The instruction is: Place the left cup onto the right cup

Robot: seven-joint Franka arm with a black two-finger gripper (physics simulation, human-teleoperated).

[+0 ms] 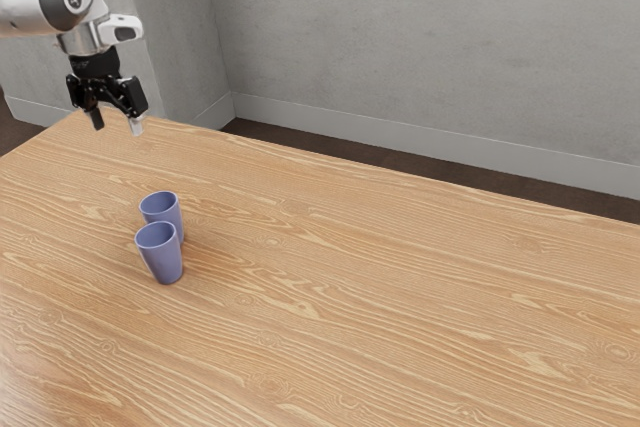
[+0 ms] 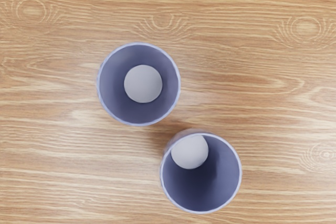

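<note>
Two purple-blue cups stand upright and close together on the wooden table [image 1: 400, 287]. The nearer cup [image 1: 160, 251] sits just in front of the farther cup [image 1: 162, 212]. My gripper [image 1: 116, 123] hangs high above the table, up and to the exterior view's left of both cups, open with nothing between its fingers. Looking straight down in the wrist view, one cup [image 2: 138, 84] lies almost directly beneath the hand and the other cup [image 2: 201, 172] is offset beside it; both are empty, with pale bottoms.
A grey wall with a baseboard [image 1: 430, 137] runs behind the table's far edge. Bare wood stretches widely to the exterior view's right of the cups.
</note>
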